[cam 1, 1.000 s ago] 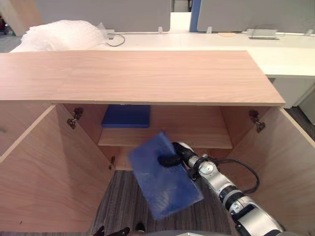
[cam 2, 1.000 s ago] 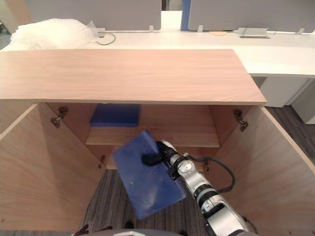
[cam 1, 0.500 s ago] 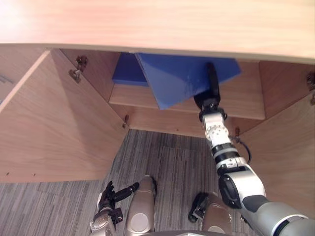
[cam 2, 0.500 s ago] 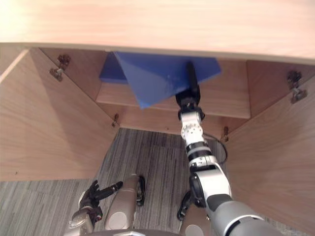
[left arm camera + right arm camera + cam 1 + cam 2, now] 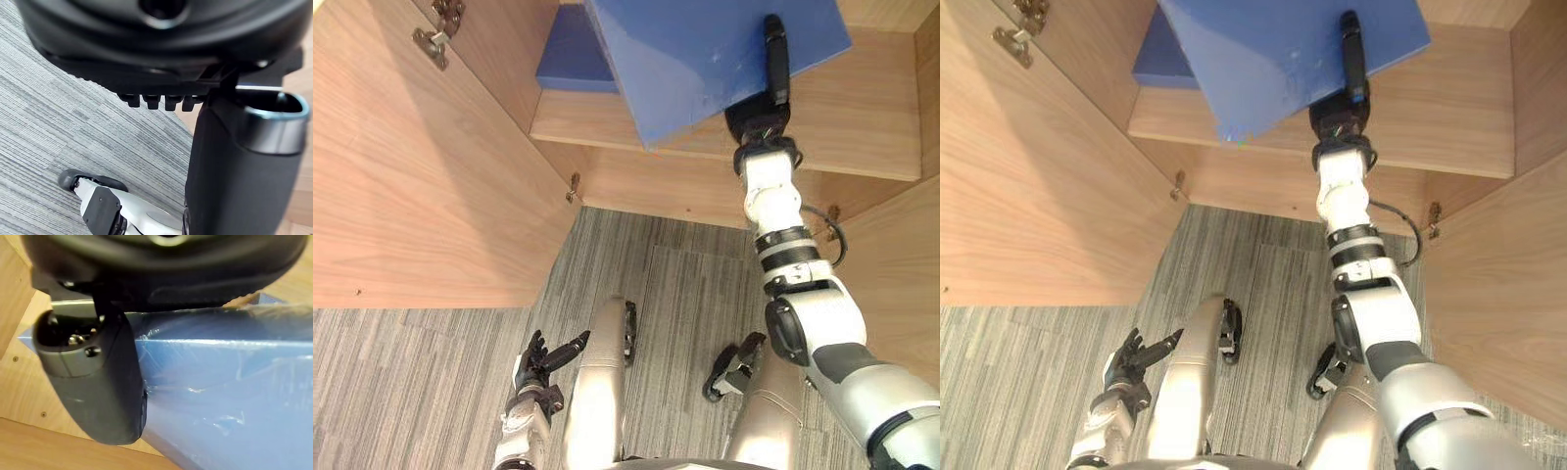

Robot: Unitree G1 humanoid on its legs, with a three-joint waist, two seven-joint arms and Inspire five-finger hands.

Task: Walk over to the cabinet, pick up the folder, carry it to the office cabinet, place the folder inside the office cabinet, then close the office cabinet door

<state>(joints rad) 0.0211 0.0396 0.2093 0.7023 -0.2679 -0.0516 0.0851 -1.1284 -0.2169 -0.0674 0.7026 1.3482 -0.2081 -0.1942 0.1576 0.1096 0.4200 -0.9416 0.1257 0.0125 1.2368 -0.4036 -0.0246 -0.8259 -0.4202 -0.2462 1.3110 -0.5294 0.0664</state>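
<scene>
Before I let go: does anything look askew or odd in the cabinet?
The blue folder in the right hand is turned askew to the shelf, one corner poking past its front edge, and overlaps a second blue folder lying at the shelf's left.

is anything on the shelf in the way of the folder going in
Partly. The right hand holds the folder tilted over the shelf. A flat dark blue object lies on the shelf's left part, and the folder's left edge overlaps it in the head views; contact cannot be told. The shelf's right part looks bare.
</scene>
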